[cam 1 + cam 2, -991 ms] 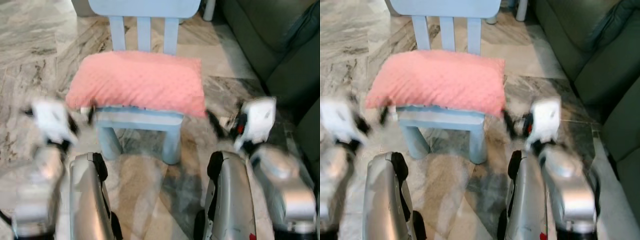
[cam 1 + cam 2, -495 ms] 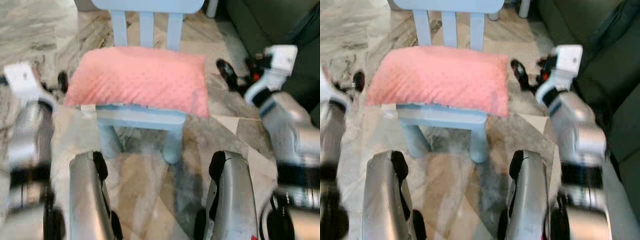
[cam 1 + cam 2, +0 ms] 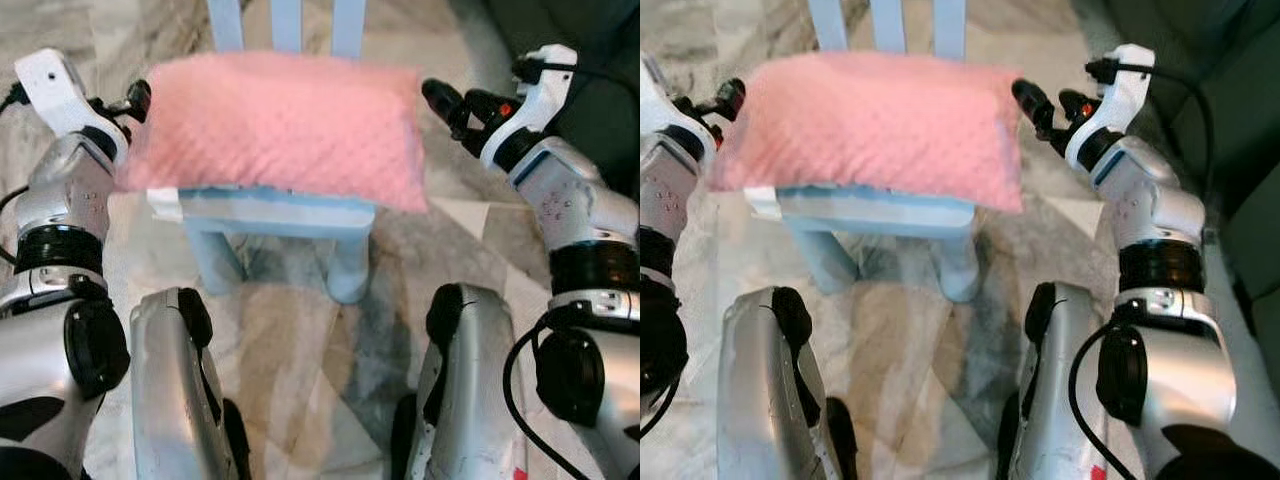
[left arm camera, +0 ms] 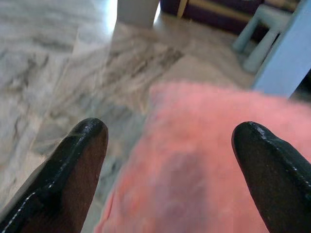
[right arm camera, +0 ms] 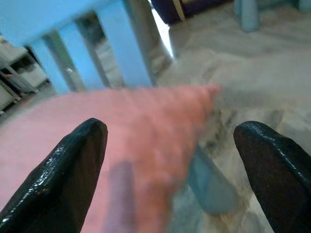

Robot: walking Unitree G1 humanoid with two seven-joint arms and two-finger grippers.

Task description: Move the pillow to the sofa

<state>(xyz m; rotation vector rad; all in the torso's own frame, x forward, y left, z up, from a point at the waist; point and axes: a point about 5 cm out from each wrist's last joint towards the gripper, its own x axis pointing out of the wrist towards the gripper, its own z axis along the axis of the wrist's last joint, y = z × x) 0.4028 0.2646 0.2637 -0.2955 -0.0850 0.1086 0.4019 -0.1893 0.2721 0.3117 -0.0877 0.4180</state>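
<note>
A pink dimpled pillow (image 3: 275,125) lies flat across the seat of a small light-blue chair (image 3: 280,215). My left gripper (image 3: 136,100) is at the pillow's left end, fingers open and pointing at it; in the left wrist view the pillow (image 4: 209,160) lies between and just past the two black fingertips (image 4: 87,141). My right gripper (image 3: 447,106) is open at the pillow's right end, close to its corner. In the right wrist view the pillow (image 5: 97,121) sits between the spread fingers, with the chair's back slats (image 5: 116,48) behind it.
The dark green sofa (image 3: 1230,90) runs along the right, just beyond my right arm. Grey marble floor (image 3: 300,350) surrounds the chair. My two silver legs (image 3: 180,380) stand close in front of the chair. Another pale-blue piece of furniture (image 4: 262,24) stands further off.
Both arms have moved, mostly level, to the pillow's two ends. The view has tilted down and come nearer to the chair. The pillow has not moved.
</note>
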